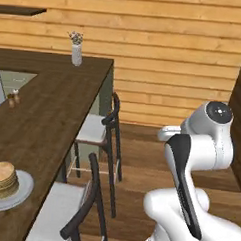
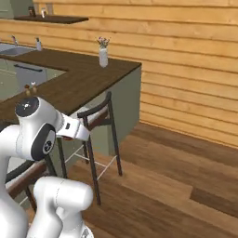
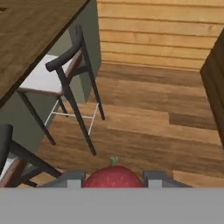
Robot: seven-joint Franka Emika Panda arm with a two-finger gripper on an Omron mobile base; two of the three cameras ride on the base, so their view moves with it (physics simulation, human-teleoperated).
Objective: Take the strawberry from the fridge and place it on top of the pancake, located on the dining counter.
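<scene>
The hand view showed the gripper [image 3: 113, 179] pinching the strawberry [image 3: 113, 178] at 6 o'clock, above the wooden floor [image 3: 144, 118]. The left base view showed the pancake stack [image 1: 2, 179] on its plate [image 1: 21, 189] at 8 o'clock on the bench [image 1: 47, 113]. The right base view showed a vase [image 2: 103, 56] at 11 o'clock.

The dining counter [image 1: 58, 104] bears a plate [image 1: 19, 193] of pancakes [image 1: 2, 179], a vase [image 1: 76, 54] and two shakers [image 1: 13, 98].

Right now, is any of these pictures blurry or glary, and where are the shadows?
Left base view: slightly soft, no glare; the pancakes are evenly lit on their plate. Right base view: flat light, faint shadow under the stool. Hand view: sharp, the strawberry cut off at the bottom.
</scene>
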